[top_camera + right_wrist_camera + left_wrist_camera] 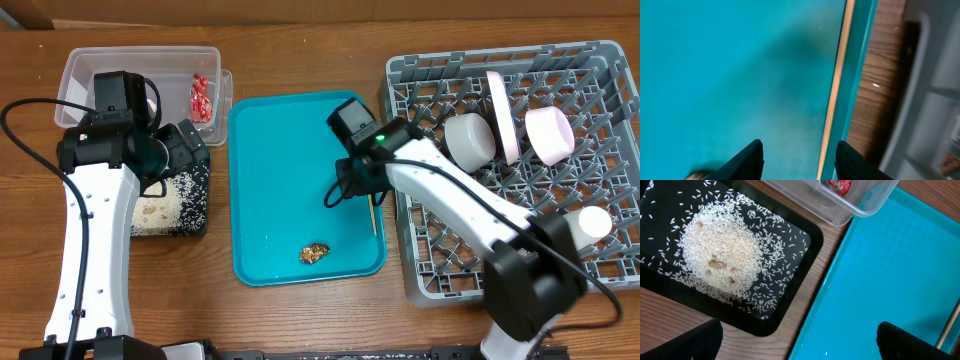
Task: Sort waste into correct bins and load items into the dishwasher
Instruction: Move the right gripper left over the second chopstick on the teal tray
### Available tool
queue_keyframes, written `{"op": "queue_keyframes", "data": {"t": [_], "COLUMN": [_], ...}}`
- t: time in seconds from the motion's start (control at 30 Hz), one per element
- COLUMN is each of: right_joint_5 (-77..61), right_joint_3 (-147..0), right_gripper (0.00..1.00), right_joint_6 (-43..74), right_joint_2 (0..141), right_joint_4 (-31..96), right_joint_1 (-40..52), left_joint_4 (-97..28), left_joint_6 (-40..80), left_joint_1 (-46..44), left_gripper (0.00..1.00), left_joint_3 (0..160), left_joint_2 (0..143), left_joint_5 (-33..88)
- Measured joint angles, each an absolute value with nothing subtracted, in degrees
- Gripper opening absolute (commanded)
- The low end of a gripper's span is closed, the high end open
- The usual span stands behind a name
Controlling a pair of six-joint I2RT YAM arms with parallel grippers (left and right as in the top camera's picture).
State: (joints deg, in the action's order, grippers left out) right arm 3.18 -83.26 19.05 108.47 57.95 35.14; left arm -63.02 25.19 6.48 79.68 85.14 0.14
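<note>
Hovering low over the right edge of the teal tray (280, 160), the right gripper (799, 155) has its fingers parted, clenched on nothing; a thin wooden chopstick (837, 85) lies between them, nearer the right-hand finger and running along the tray's inner wall. From overhead that chopstick (373, 215) sits at centre frame, just left of the grey dish rack (440, 260). The left gripper (797, 335), at the left of the overhead view, is spread wide and released, hanging over the gap between the black tray (799, 265) and the teal one. White rice (720, 255) is heaped in the black tray with loose grains around it. The clear tub (90, 70) in the upper left holds the red wrapper (201, 97). A brown scrap (315, 252) rests on the lower part of the teal tray. In the rack stand a pink plate (502, 115) on edge, a white bowl (470, 138), a pink bowl (550, 135) and a white cup (590, 225).
</note>
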Motion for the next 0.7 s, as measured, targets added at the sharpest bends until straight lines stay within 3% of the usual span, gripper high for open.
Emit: {"op": "queue_keyframes", "data": {"t": [0.7], "right_joint_5": [5.9], "right_joint_3": [-83.3], "right_gripper": [0.49], "right_joint_6": [19.6], "right_joint_2": [118.6], "right_joint_4": [55.1], "right_joint_1": [35.2], "left_joint_4": [-63.0], "left_joint_6": [25.2], "left_joint_1": [6.5], "left_gripper": [1.0], "left_joint_3": [79.7], "left_joint_2": [85.1], "left_joint_5": [0.1]}}
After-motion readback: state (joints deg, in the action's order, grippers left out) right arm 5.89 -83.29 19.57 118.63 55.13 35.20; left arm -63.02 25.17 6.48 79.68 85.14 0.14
